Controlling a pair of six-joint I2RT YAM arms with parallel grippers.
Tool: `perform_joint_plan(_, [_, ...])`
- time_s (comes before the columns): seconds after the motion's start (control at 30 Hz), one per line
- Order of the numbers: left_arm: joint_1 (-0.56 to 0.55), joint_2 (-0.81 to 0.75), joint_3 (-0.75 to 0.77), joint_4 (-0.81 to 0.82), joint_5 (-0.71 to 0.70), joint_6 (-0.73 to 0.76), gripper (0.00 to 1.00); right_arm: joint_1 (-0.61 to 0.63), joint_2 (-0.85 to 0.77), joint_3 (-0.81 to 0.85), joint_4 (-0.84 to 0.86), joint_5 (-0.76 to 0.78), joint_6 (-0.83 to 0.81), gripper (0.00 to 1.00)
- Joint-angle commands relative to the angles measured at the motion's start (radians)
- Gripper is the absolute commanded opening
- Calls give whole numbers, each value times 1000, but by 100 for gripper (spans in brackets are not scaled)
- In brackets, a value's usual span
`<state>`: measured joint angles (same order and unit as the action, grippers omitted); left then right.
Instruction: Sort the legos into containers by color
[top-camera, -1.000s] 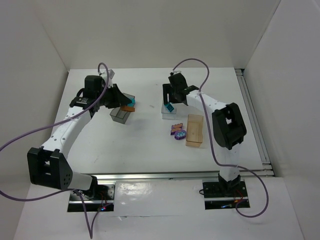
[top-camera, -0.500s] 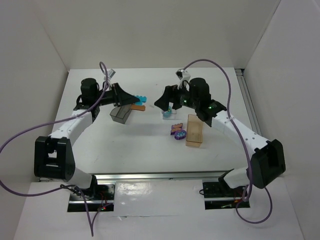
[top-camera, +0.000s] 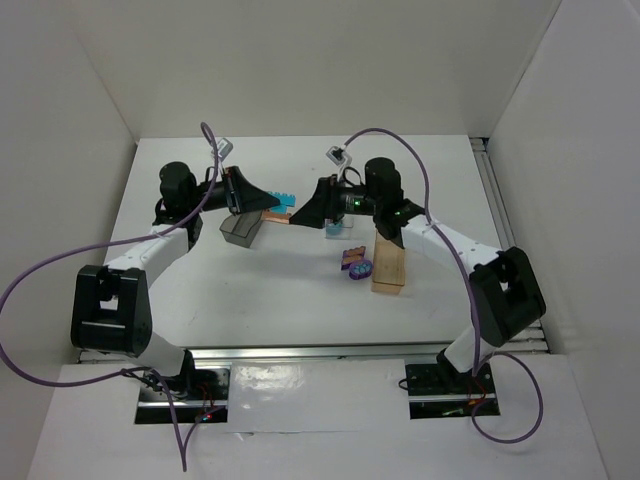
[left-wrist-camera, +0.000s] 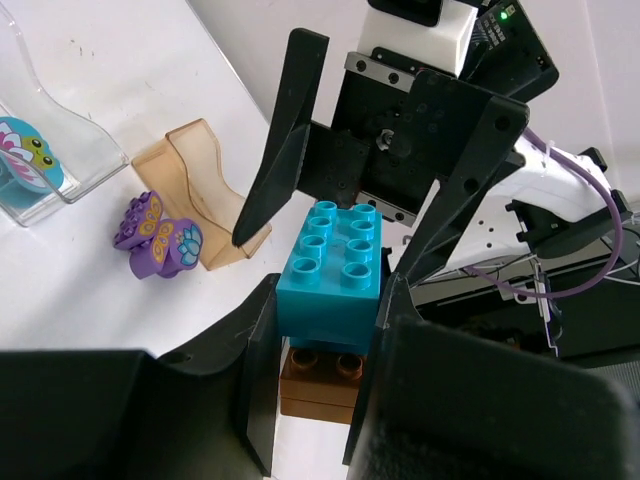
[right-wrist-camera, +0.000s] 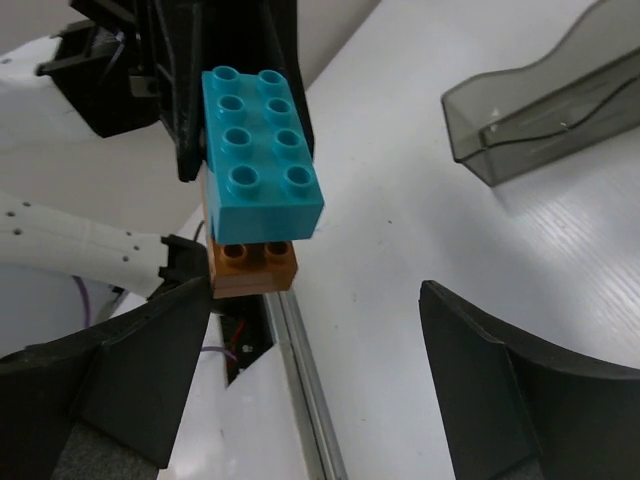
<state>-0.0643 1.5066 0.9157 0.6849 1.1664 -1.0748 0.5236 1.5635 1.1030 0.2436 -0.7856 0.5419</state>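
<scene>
Legos in the air: a teal brick (left-wrist-camera: 332, 262) sits stud-locked on an orange brick (left-wrist-camera: 320, 378). The left pincer (left-wrist-camera: 328, 312) is clamped across the pair and holds it above the surface (top-camera: 290, 300), at 2 o'clock of the dark grey bin (top-camera: 240, 230). The right pincer (right-wrist-camera: 315, 380) faces it from 3 o'clock, fingers wide apart, gripping nothing, with the stack just ahead of its gap.

This reads as a 2-arm pull-apart, so each colour can go its own way. To do it well, the right pincer should take only 1 brick, square on its flat sides, and pick the one the left fingers are not pinching. I cannot tell whether the left grip catches both bricks. The pull then wants to run straight along the studs with no twist, or a brick may pop loose and drop.

Room is tight up top: the 2 wrists are nose to nose, so the closing fingers have little margin. The clear bin (top-camera: 335, 225), a teal piece (left-wrist-camera: 30, 160) inside it, lies just under the right wrist. At its 5 o'clock sit the purple legos (top-camera: 355, 264), and the orange bin (top-camera: 388, 262) is just beside them at 3 o'clock. Bare surface shows toward 6 o'clock of the stack.
</scene>
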Motion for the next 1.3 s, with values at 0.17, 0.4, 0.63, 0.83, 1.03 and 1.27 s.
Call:
perform_joint_plan(0.17, [-6,-9,9,24,19,44,0,32,47,-14,313,-106,162,80])
perform_joint_plan(0.4, [-6,-9,9,10,0,53,0,76,92,31,292,-115,162,62])
perform_joint_plan(0.63, [-6,-9,38,-59,-22,88,0,76,81,40,212,-77,106,26])
perform_joint_plan(0.83, [-6,0,109,-236,-69,171,0,76,29,40,-116,113,-87,15])
perform_joint_plan(1.03, [21,9,118,-304,-105,217,0,87,-94,-41,-293,319,-203,14])
perform_joint_plan(1.27, [31,18,284,-839,-550,458,0,87,-137,-75,-369,517,-181,14])
